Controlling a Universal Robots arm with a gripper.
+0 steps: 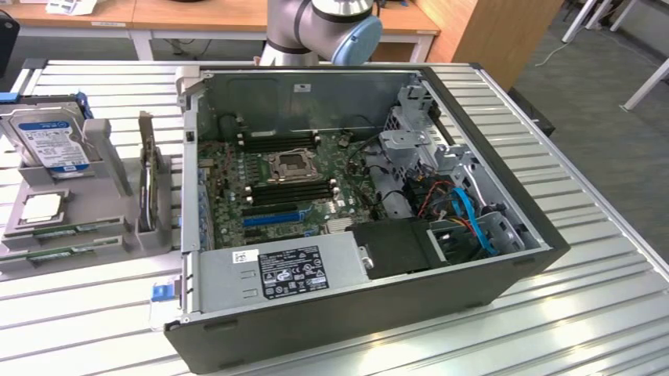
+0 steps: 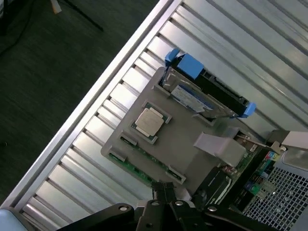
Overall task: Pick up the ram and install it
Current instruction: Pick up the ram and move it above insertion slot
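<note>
Hand (image 2: 162, 188): fingers together, holding nothing, close by ram (image 2: 144, 168). Ram stands on its long side in edge slot of gray tray (image 2: 192, 154). Same tray holds silver chip (image 2: 150, 121), hard drive (image 2: 204, 98). Exterior view: tray at 9 o'clock of open computer box (image 1: 366, 321), both on slatted surface (image 1: 94, 313).

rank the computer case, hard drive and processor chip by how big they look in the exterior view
1. computer case, by far the largest
2. hard drive, standing upright in its holder
3. processor chip, clearly the smallest
</note>
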